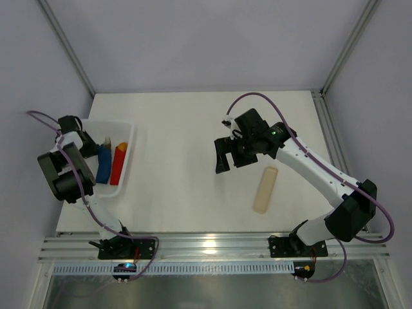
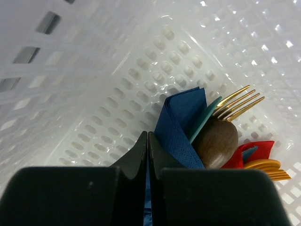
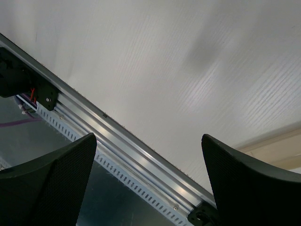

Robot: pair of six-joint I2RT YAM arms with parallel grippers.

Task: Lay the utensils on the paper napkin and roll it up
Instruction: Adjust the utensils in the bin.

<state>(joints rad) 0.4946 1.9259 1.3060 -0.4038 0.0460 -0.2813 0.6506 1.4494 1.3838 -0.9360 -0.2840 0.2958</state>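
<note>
Black left gripper (image 2: 148, 155): fingers pressed together with nothing visibly between them, lowered into white perforated basket (image 1: 122, 132) at table's left side. Just beside fingertips: blue napkin roll (image 2: 181, 125), a teal handle, gold fork tines (image 2: 240, 104) and a dark brown spoon bowl (image 2: 217, 143) protruding from its end; probably kept bundled so cutlery travels as one unit. Next to it: red napkin roll (image 2: 251, 151) with yellow-gold utensil ends (image 2: 268, 165). Overhead view: both rolls lying side by side lengthwise in basket.

Black right gripper (image 1: 226, 154): fingers spread wide, holding nothing, hovering over bare white table (image 1: 180, 187). Near it, toward right arm's base: beige tray, lying flat and slightly tilted, apart from gripper. Contents of beige tray not discernible; no loose utensils or flat napkin visible on table.

Judgement: beige item resting in open; whether awaiting transfer or just set down not discernible. Rolls likely soft and prone to unwinding under a loose pinch.
</note>
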